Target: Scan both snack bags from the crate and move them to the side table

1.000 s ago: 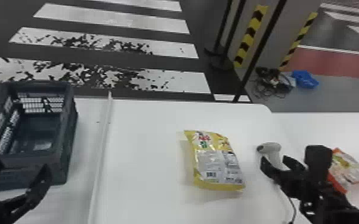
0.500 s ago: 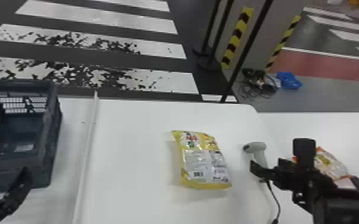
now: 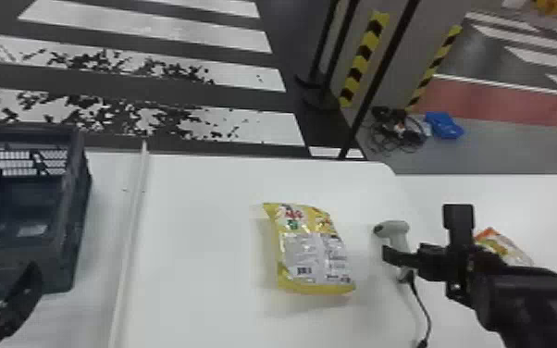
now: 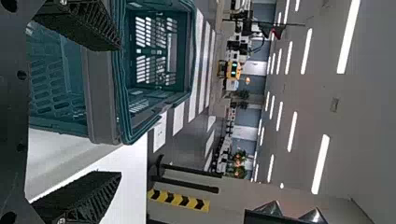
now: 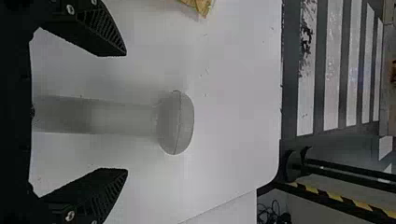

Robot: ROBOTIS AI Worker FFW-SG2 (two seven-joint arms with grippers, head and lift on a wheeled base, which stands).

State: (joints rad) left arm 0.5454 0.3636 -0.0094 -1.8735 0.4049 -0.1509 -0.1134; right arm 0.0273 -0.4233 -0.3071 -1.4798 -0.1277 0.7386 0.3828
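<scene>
Right claw, right of centre in head view, at the scanner: released, fingers spread. In right wrist view, right claw has the scanner handle between its fingers, a gap on either side.

Left claw, lower left corner of head view, in front of the near wall of the crate. Released too; left wrist view shows left claw with fingers wide apart, nothing gripped, one of them overlapping the crate in view.

Yellow snack bag flat on the white desk, just right of centre in head view, label and barcode up, left of the scanner, apart from both claws. Black cord runs from the scanner down to the bottom edge.

Second snack bag, orange and white, at right on the side desk, partly hidden behind the right arm.

Crate dark, far left, cut by the frame edge. Pale strip between crate and yellow snack bag. Farther out, upper right: striped posts, tangled cables, blue item on the floor.
</scene>
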